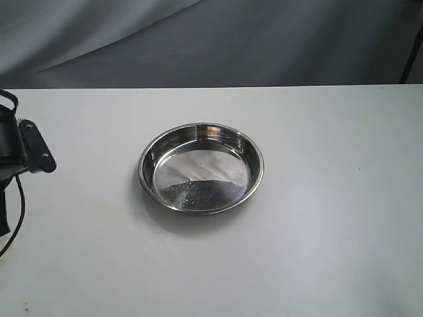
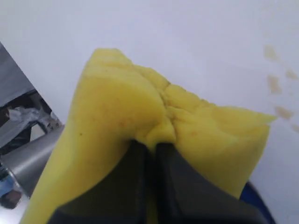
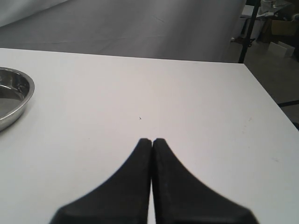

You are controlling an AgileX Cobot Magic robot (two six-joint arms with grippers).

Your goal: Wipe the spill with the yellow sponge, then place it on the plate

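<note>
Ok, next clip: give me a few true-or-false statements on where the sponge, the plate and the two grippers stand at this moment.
1. The left gripper is clamped on the yellow sponge. True.
2. The yellow sponge lies in the plate. False: the plate is empty, and the sponge is in the left gripper.
3. The right gripper is wide open above the plate. False: it is shut on nothing, over the bare table, with the plate off to one side.
4. Tan blots of the spill show on the table near the sponge. True.
</note>
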